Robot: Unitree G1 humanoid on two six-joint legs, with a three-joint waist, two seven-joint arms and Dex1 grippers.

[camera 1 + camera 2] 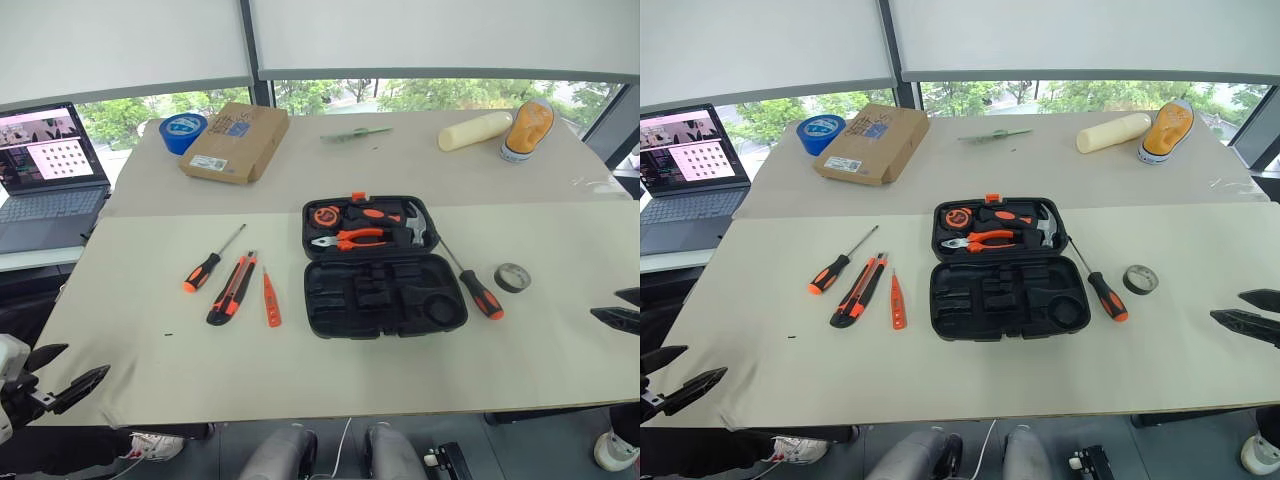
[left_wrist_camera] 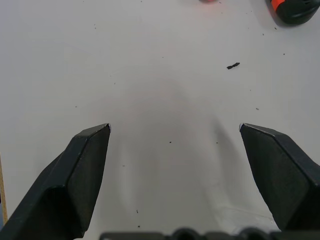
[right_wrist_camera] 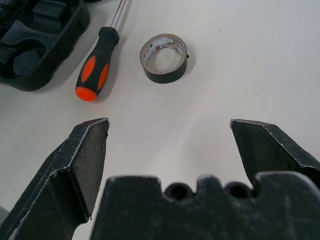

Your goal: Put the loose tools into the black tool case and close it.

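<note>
Both end effectors, left and right, hung wide and empty at the desk's near corners, since the loose tools lay unpicked beside the open black tool case.

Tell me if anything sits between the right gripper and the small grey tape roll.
Nothing visible does. Only bare table lies between the open right gripper and the small grey tape roll. The screwdriver lies off to one side, beside the black tool case.
</note>
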